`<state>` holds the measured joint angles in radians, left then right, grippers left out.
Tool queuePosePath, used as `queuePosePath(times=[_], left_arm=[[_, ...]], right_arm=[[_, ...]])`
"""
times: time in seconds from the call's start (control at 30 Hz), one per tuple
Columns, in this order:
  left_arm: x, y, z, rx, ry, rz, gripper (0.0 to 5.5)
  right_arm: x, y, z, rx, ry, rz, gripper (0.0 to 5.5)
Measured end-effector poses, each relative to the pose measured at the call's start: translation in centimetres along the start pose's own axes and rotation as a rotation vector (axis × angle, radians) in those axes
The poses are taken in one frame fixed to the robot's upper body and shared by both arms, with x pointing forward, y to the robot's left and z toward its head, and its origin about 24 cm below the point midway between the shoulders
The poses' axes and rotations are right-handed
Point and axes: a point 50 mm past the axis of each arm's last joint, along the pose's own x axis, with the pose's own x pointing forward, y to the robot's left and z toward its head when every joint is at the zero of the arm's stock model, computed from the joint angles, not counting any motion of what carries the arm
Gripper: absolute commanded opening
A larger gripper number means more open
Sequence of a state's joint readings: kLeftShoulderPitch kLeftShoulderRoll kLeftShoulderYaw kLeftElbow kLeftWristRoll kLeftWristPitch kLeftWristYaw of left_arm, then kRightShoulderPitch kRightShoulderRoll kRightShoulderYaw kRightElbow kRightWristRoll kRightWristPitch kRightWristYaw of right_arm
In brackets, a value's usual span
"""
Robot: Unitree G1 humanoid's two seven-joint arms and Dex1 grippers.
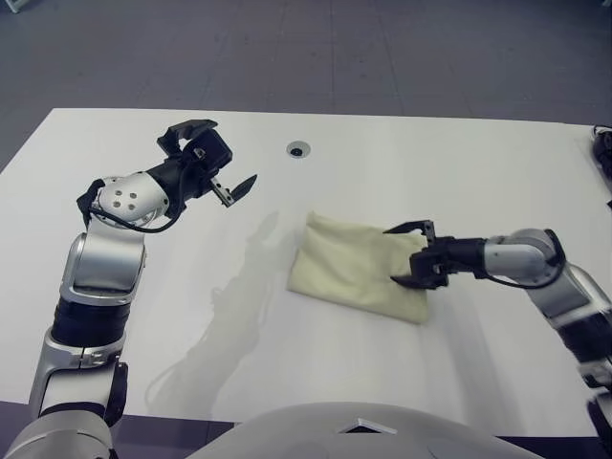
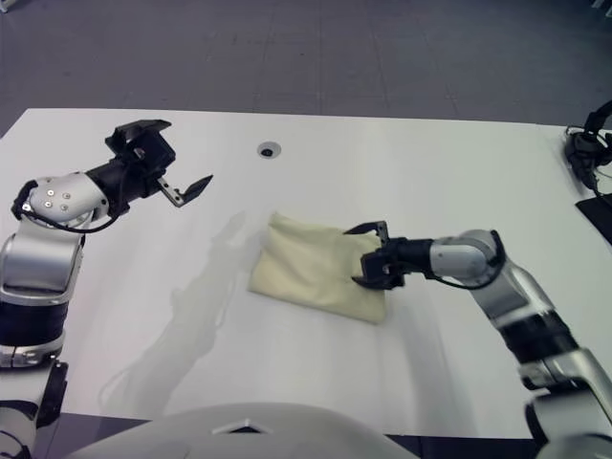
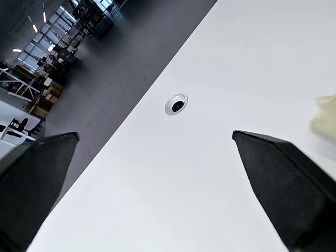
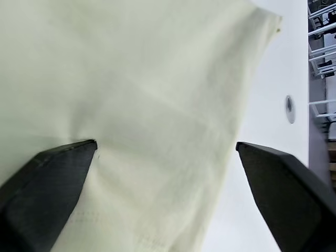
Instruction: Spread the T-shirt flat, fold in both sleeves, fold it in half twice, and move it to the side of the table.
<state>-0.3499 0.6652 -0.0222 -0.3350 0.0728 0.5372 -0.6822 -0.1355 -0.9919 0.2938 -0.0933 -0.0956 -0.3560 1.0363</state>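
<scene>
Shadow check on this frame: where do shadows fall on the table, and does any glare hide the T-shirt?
Left eye view: a soft grey shadow crosses the table left of the T-shirt; no glare on the T-shirt. Left wrist view: the table is evenly bright, without hot spots. Right wrist view: the T-shirt is evenly lit, its creases faintly shaded.

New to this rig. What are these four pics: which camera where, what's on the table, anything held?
A humanoid robot: two arms, each ending in a black two-finger gripper. The two wide pictures look down from its head onto a white table. The two close-ups are wrist cameras; the dark wedges are gripper fingers. On the table lie a pale yellow folded T-shirt and a small round grommet hole. The left gripper hangs open above the table, empty. The right gripper is open over the shirt's right edge, gripping nothing.
</scene>
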Motion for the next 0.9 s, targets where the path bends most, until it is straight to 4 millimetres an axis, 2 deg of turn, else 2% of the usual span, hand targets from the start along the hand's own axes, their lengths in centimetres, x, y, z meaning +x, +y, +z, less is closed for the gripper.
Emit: queuePosePath(times=[0.07, 0.1, 0.23, 0.3, 0.37, 0.43, 0.53, 0.63, 0.73, 0.83, 0.9], left_arm=[[-0.7, -0.1, -0.3, -0.015, 0.017, 0.020, 5.40], [-0.9, -0.2, -0.4, -0.025, 0.021, 0.029, 5.40], [-1.4, -0.5, 0.1, -0.064, 0.001, 0.050, 5.40], [-1.3, -0.6, 0.1, -0.091, -0.002, 0.048, 5.40], [-1.3, -0.6, 0.1, -0.107, -0.006, 0.047, 5.40], [-1.1, -0.4, 0.4, -0.122, -0.020, 0.046, 5.40], [-0.8, 0.4, 1.3, -0.156, -0.076, 0.081, 5.40], [-0.5, 2.5, 2.0, -0.210, -0.127, 0.200, 5.40], [-0.6, 4.9, 3.1, -0.276, -0.193, 0.326, 5.40], [-0.6, 6.0, 3.9, -0.316, -0.237, 0.375, 5.40], [-0.5, 5.9, 4.0, -0.328, -0.247, 0.374, 5.40]], right_arm=[[-0.9, 1.3, 1.2, 0.073, -0.016, 0.114, 5.39], [-1.2, 1.0, 1.7, 0.113, -0.032, 0.116, 5.39], [-2.4, -3.1, 4.3, 0.230, -0.156, -0.059, 5.39], [-2.2, -4.1, 5.4, 0.366, -0.254, -0.127, 5.39], [-1.4, -3.4, 6.1, 0.528, -0.335, -0.129, 5.39], [0.1, -1.3, 6.4, 0.746, -0.404, -0.121, 5.39], [1.5, 1.4, 6.8, 0.938, -0.425, -0.134, 5.39], [2.6, 4.0, 6.4, 1.056, -0.378, -0.163, 5.39], [4.1, 5.6, 4.6, 1.112, -0.293, -0.228, 5.39], [5.1, 5.8, 2.4, 1.113, -0.243, -0.383, 5.39], [4.9, 5.6, 0.2, 1.105, -0.159, -0.536, 5.39]])
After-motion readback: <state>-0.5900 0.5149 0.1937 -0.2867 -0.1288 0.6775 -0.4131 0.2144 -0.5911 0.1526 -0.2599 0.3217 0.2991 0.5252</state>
